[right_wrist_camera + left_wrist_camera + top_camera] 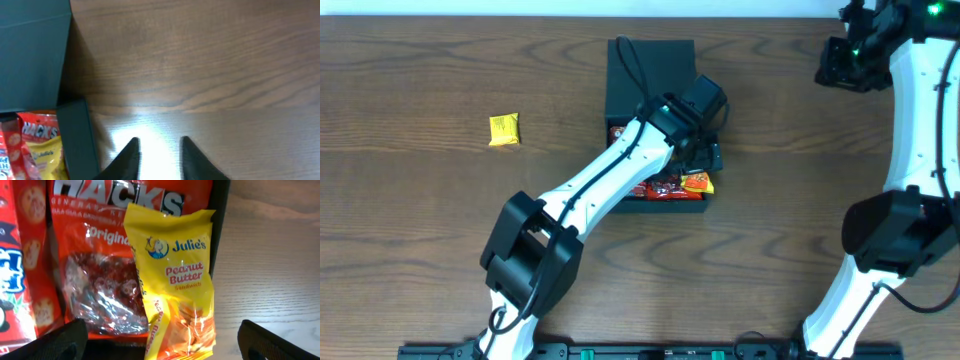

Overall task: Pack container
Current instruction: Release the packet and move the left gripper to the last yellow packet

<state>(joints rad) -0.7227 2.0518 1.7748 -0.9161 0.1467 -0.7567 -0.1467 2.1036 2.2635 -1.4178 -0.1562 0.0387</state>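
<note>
The container [650, 70] is a dark box in mid-table, its flap lid folded back and its tray holding red and yellow snack packets. My left gripper [708, 155] hangs over the tray's right side. Its jaws [162, 325] are wide open around a yellow Julie's peanut butter packet [175, 280]. That packet lies loose on a red Hacks packet [100, 255], against the container's dark right wall [220, 230]. My right gripper [830, 65] is at the far right, and its fingers [159, 140] are a little apart over bare wood with nothing between them. Left of it stands the container wall [77, 135].
A small yellow packet [504, 130] lies alone on the wooden table at the left. The left arm [590, 190] crosses the table diagonally from the front edge to the container. The right arm's base [895, 235] stands at the right.
</note>
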